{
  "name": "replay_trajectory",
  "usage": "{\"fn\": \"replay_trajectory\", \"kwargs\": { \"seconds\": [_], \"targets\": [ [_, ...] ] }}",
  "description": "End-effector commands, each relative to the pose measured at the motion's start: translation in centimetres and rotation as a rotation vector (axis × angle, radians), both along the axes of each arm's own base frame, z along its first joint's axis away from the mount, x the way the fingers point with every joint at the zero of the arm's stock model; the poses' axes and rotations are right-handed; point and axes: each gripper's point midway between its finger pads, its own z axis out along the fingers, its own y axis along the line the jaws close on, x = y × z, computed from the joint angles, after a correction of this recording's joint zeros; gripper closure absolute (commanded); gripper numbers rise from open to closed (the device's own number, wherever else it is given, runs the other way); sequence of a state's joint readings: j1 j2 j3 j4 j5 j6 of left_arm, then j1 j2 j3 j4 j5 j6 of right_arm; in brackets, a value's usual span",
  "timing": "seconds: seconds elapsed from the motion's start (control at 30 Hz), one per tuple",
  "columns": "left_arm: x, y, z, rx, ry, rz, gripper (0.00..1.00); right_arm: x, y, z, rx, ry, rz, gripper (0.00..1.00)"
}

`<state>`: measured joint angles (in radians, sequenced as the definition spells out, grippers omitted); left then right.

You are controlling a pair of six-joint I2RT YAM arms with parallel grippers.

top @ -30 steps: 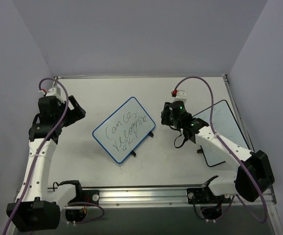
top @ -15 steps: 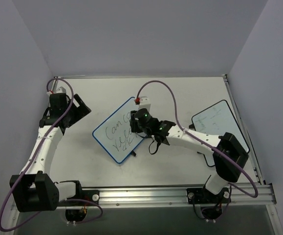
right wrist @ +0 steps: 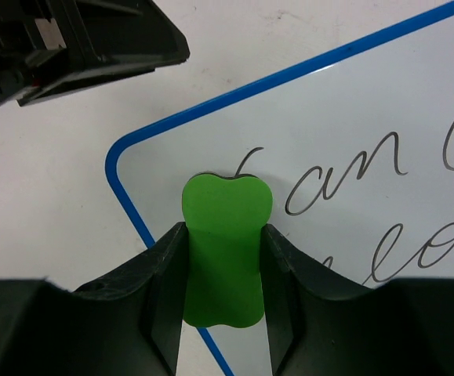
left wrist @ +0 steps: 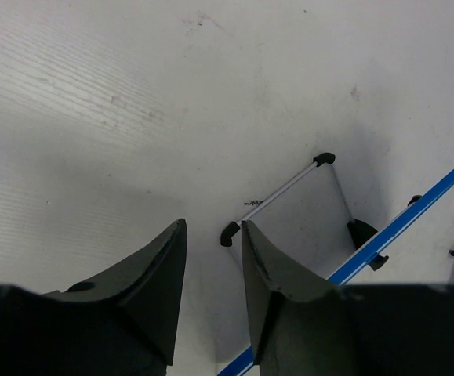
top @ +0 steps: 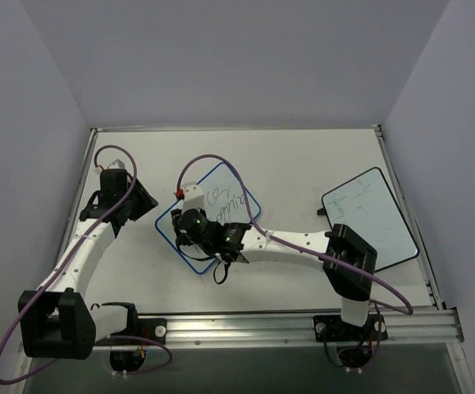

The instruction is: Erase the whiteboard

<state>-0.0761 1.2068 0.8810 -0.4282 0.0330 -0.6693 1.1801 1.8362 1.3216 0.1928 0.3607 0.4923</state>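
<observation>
Since the previous frame the right arm (top: 294,242) has swept left across the whiteboard (top: 230,197), and the left gripper (top: 143,201) has drawn nearer its left corner. Nearest, the right arm hides the board's lower half. Right gripper (right wrist: 223,227): clamped on a green eraser (right wrist: 225,204) at the board's corner, beside the handwriting (right wrist: 344,168). Left gripper: fingers narrowly parted, empty, over the table (left wrist: 93,94) beside the board's wire stand (left wrist: 285,188). Far right: a black-framed board (top: 372,217).
</observation>
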Motion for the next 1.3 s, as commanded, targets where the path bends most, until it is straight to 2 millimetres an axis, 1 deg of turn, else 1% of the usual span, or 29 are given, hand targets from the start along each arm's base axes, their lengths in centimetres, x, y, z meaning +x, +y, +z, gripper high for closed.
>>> {"fn": "replay_trajectory", "kwargs": {
  "seconds": [0.0, 0.03, 0.07, 0.13, 0.27, 0.3, 0.43, 0.53, 0.6, 0.67, 0.7, 0.73, 0.83, 1.03, 1.07, 1.13, 1.17, 1.27],
  "targets": [
    [0.8, -0.2, 1.8, -0.007, -0.092, 0.008, 0.6, 0.9, 1.0, 2.3, 0.028, -0.068, -0.044, 0.87],
    [0.8, -0.3, 1.8, -0.009, -0.094, 0.005, 0.61, 0.9, 1.3, 2.5, 0.028, -0.071, -0.044, 0.87],
    [0.9, -0.3, 1.8, -0.013, -0.096, 0.002, 0.65, 0.9, 1.4, 2.0, 0.018, -0.068, -0.042, 0.87],
    [0.9, -0.5, 1.7, -0.021, -0.096, -0.003, 0.68, 0.9, 1.6, 2.1, 0.019, -0.072, -0.042, 0.87],
    [1.0, -1.0, 1.5, -0.021, -0.095, -0.018, 0.79, 1.0, 1.8, 1.8, 0.02, -0.08, -0.047, 0.87],
    [1.0, -1.1, 1.4, -0.02, -0.093, -0.02, 0.85, 1.0, 1.8, 1.9, 0.02, -0.084, -0.049, 0.87],
    [1.2, -1.3, 1.1, -0.023, -0.089, -0.028, 0.92, 1.1, 1.7, 2.0, 0.024, -0.101, -0.066, 0.88],
    [1.3, -1.5, 1.0, -0.024, -0.092, -0.034, 0.94, 1.1, 1.7, 2.0, 0.036, -0.114, -0.071, 0.88],
    [1.3, -1.7, 1.0, -0.026, -0.092, -0.04, 0.95, 0.9, 1.6, 1.5, 0.034, -0.113, -0.068, 0.88],
    [1.3, -1.7, 1.0, -0.026, -0.092, -0.041, 0.97, 1.1, 1.7, 1.6, 0.048, -0.119, -0.07, 0.89],
    [1.3, -1.8, 1.0, -0.025, -0.093, -0.044, 0.97, 1.0, 1.6, 1.2, 0.047, -0.118, -0.069, 0.89],
    [1.3, -1.8, 1.0, -0.025, -0.094, -0.044, 0.97, 1.0, 1.7, 1.5, 0.057, -0.124, -0.068, 0.89],
    [1.2, -1.9, 1.1, -0.026, -0.097, -0.047, 0.98, 1.1, 1.6, 1.2, 0.062, -0.128, -0.07, 0.89],
    [1.2, -2.0, 1.3, -0.029, -0.104, -0.054, 0.98, 1.2, 1.3, 1.0, 0.106, -0.152, -0.086, 0.94],
    [1.2, -2.1, 1.3, -0.029, -0.104, -0.056, 0.98, 1.2, 0.9, 0.6, 0.103, -0.153, -0.093, 0.95],
    [1.2, -2.1, 1.4, -0.03, -0.107, -0.058, 0.98, 1.3, 0.8, 0.9, 0.124, -0.162, -0.102, 0.96],
    [1.2, -2.2, 1.4, -0.03, -0.107, -0.059, 0.98, 1.4, 0.4, 0.5, 0.119, -0.163, -0.112, 0.96],
    [1.2, -2.3, 1.4, -0.031, -0.108, -0.062, 0.98, 1.6, 0.0, 0.6, 0.127, -0.173, -0.128, 0.98]
  ]
}}
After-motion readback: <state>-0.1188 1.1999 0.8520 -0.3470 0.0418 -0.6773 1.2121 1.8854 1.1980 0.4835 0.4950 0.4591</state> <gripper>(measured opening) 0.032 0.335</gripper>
